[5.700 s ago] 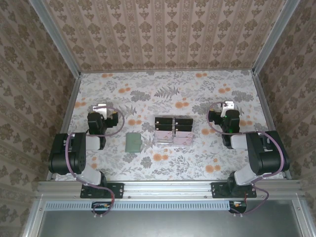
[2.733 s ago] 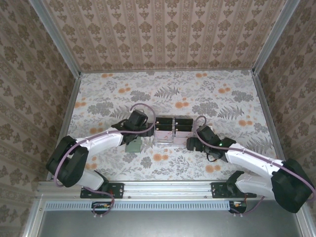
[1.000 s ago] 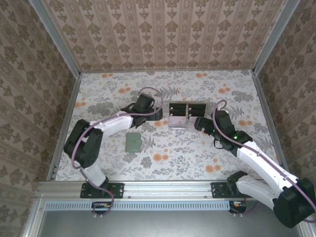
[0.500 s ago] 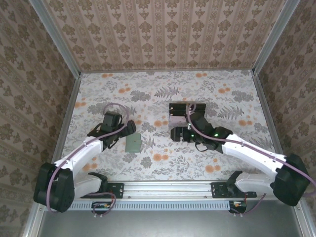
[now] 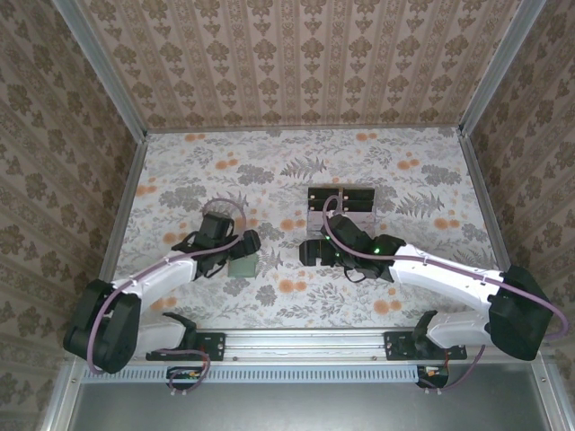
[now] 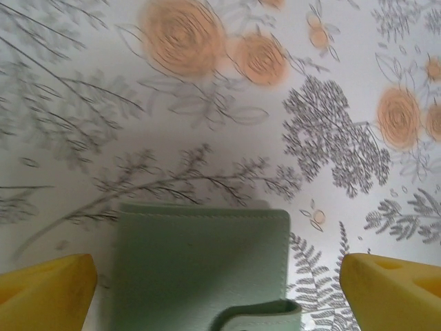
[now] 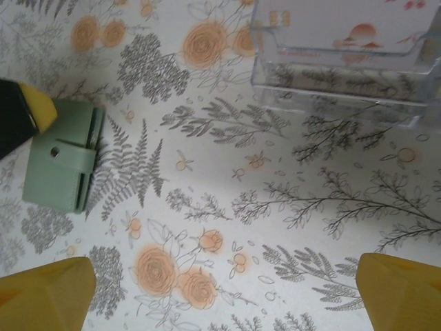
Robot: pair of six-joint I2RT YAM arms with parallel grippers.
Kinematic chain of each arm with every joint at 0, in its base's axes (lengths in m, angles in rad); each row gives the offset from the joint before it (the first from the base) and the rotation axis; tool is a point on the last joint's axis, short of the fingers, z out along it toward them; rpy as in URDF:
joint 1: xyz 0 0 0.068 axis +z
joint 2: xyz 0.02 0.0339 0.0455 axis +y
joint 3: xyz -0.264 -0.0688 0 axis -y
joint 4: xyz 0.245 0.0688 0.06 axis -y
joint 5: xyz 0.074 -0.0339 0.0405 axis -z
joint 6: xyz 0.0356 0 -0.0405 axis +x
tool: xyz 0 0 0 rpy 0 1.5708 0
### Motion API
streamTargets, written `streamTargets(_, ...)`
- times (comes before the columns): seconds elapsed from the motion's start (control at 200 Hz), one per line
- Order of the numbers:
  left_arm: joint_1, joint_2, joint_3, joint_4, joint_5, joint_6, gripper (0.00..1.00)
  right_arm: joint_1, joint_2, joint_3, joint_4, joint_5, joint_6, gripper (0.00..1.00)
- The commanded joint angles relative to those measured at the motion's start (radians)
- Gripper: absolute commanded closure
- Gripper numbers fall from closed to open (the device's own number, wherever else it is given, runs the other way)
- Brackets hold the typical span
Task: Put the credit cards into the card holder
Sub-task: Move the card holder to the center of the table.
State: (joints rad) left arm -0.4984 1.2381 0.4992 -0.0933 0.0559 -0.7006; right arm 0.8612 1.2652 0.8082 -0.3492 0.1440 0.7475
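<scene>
Hovers with left tool point(image 6: 217, 276) wide over closed sage-green snap wallet point(image 7: 60, 165), right tool point(image 7: 224, 284) equally wide nearby; blurred, unreadable print on pale pink cards point(image 7: 331, 21).

A clear plastic stand point(image 7: 334, 86) topped with black blocks point(image 5: 358, 197) rests on the floral-printed surface point(image 5: 180, 171), which is enclosed by damask-patterned walls point(image 5: 296, 63).

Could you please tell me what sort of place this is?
Probably a purpose-built robot test cell, not a real room: wallpapered panels held in an aluminium frame, a floral tabletop, and the left arm and right arm bolted to the front rail.
</scene>
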Motion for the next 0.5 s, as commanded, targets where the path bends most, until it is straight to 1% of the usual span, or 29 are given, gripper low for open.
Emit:
streamTargets(0.0,-0.039,0.031,-0.016,0.057,0.007,-0.049,0.0,0.018,-0.021,0.036,-0.061,0.114,0.022,0.0)
streamTargets(0.13,-0.102,0.044,-0.019,0.088,-0.004,-0.098,0.0,0.018,-0.048,0.031,-0.064,0.128,0.021,0.0)
streamTargets(0.275,-0.185,0.043,-0.011,0.124,-0.018,-0.178,0.0,0.019,-0.062,0.023,-0.049,0.106,0.012,0.0)
streamTargets(0.375,-0.23,0.026,-0.004,0.13,-0.044,-0.242,0.0,0.018,-0.061,0.019,-0.053,0.092,0.02,0.05)
streamTargets(0.495,-0.239,-0.036,-0.008,0.102,-0.094,-0.303,0.0,0.022,-0.037,0.034,-0.08,0.074,0.044,0.12)
